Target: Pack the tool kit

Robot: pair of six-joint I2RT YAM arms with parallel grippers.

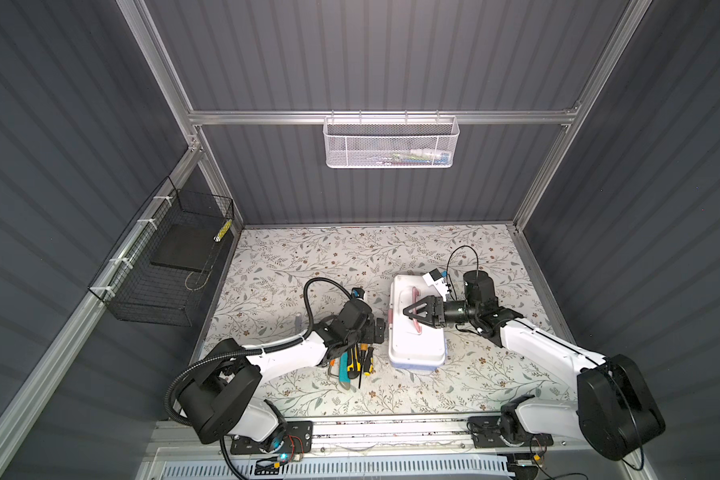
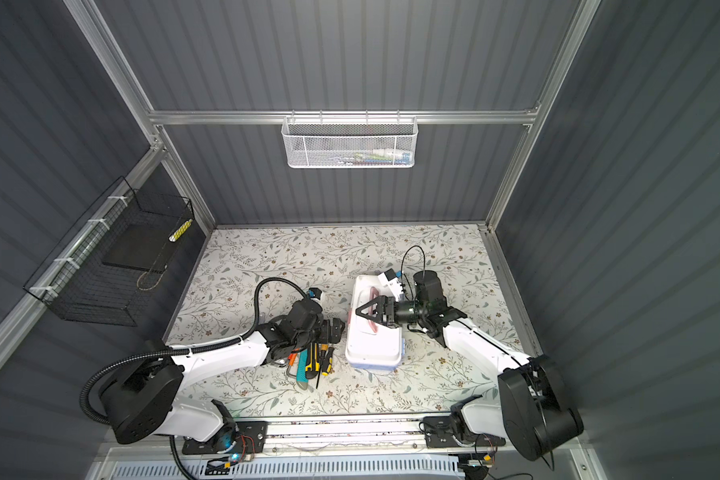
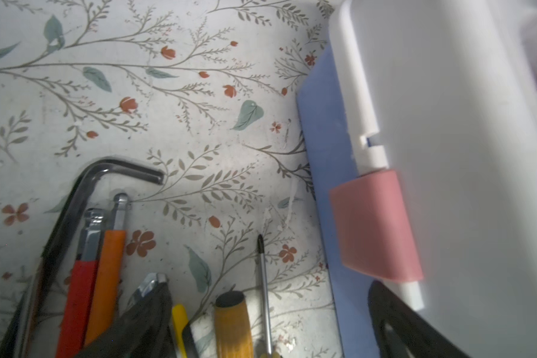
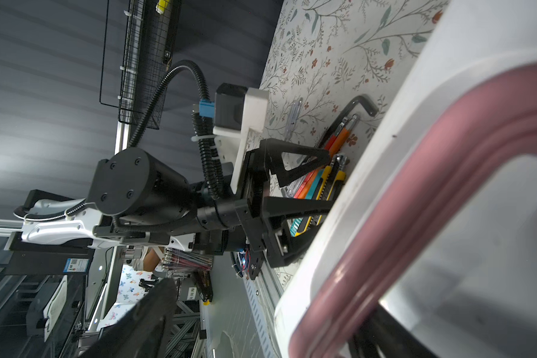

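The tool kit (image 1: 416, 347) (image 2: 375, 347) lies shut on the floral table, white lid on top of a blue base (image 3: 320, 130). My right gripper (image 1: 410, 318) (image 2: 360, 313) (image 4: 270, 310) hovers open over the lid, jaws wide on either side of the pink handle (image 4: 447, 173). At the box's left side my left gripper (image 1: 379, 328) (image 4: 332, 183) (image 3: 267, 341) is open next to the pink latch (image 3: 372, 223), gripping nothing. Loose tools (image 1: 356, 361) (image 2: 314, 361) lie beneath it: a hex key (image 3: 84, 186), knives and a thin screwdriver (image 3: 264, 279).
A black wire basket (image 1: 163, 266) hangs on the left wall. On the back wall hangs a white mesh basket (image 1: 389, 143) with a few items inside. Grey panels enclose the table on three sides, and both arm bases stand on the front rail.
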